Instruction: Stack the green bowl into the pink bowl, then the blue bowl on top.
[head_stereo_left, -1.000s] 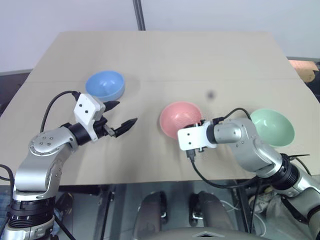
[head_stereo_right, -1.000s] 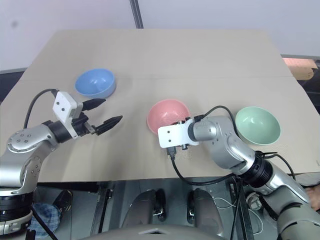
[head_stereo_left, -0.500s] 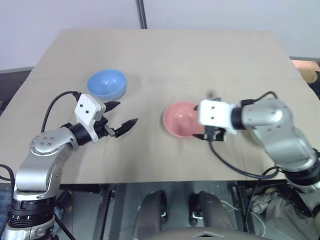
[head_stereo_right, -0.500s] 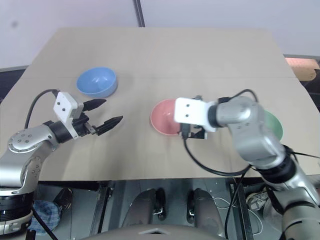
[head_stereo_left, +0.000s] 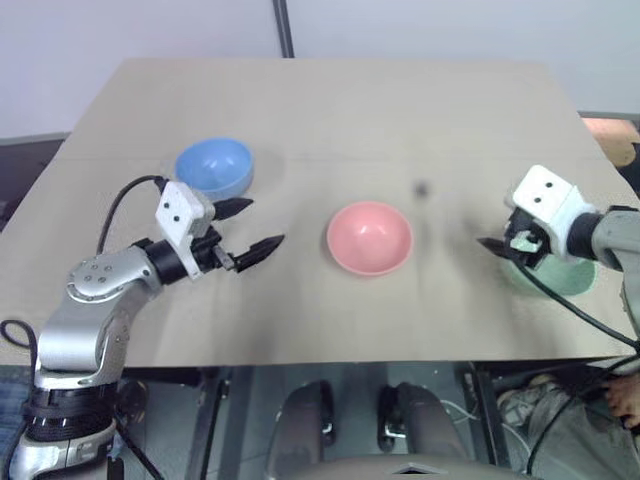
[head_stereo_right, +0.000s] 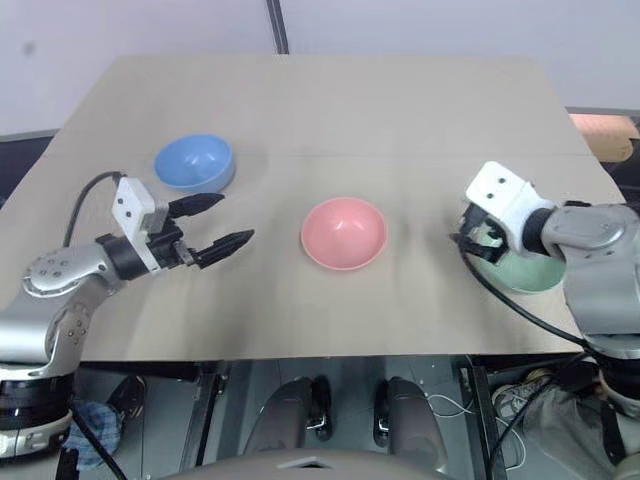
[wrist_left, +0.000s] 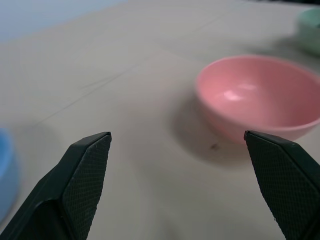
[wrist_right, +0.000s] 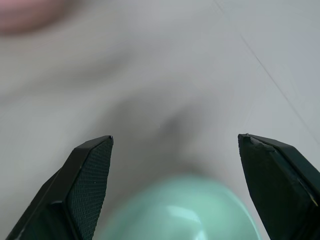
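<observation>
Three bowls stand apart on the tan table (head_stereo_left: 330, 110). The blue bowl (head_stereo_left: 213, 167) is at the left, the pink bowl (head_stereo_left: 369, 238) in the middle, and the green bowl (head_stereo_right: 528, 272) at the right near the front edge. My left gripper (head_stereo_left: 258, 222) is open, hovering just in front of the blue bowl and pointing toward the pink bowl (wrist_left: 257, 95). My right gripper (head_stereo_right: 472, 240) is open above the green bowl's left rim, partly covering it. In the right wrist view the green bowl (wrist_right: 185, 210) lies low between the fingers (wrist_right: 85, 185), which hold nothing.
The table's front edge runs close below both arms. Black cables loop off both wrists. A brown object (head_stereo_left: 612, 135) lies off the table's right side. A dark pole (head_stereo_left: 284, 28) rises behind the far edge.
My right gripper swung from the pink bowl's front rim out to the right, to above the green bowl, and turned. The left gripper shifted slightly toward the middle. The bowls stayed put.
</observation>
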